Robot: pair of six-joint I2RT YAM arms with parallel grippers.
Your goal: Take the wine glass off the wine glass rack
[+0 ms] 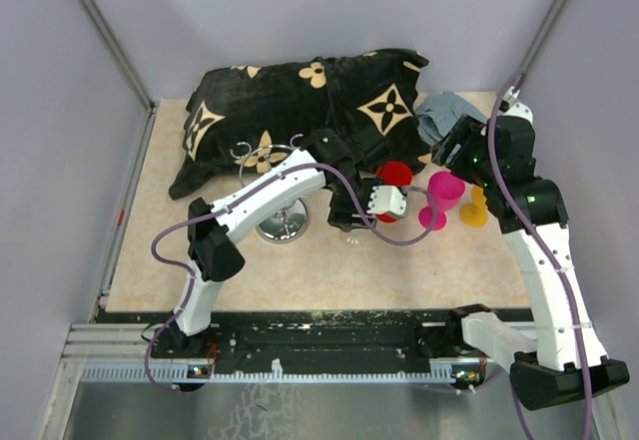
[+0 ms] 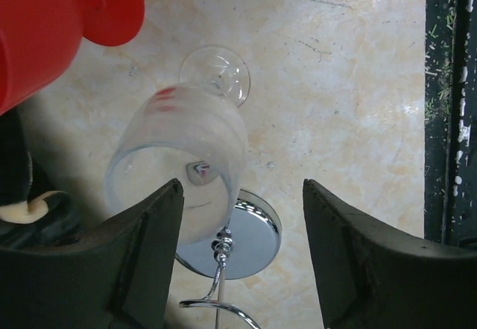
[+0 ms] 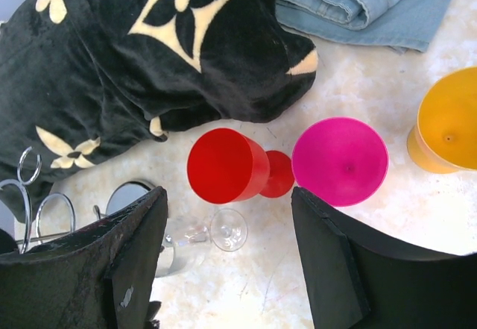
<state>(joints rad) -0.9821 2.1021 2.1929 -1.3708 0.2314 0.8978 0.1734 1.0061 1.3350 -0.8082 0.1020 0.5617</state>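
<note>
wine glass [image 2: 182, 165] stands upright on the surface [image 2: 358, 83] beside the wine glass rack [image 2: 242, 243], left tool [image 2: 242, 191] and right tool [image 3: 229, 198] both spread wide.

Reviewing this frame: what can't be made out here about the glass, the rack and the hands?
Left wrist: whether the left hand touches the wine glass; its finger covers the bowl's edge.
Left wrist: the wine glass rack, most loops cut off by the bottom edge.
Right wrist: the glass's bowl, behind the right hand's finger.
Top: the glass, mostly under the left arm.
</note>
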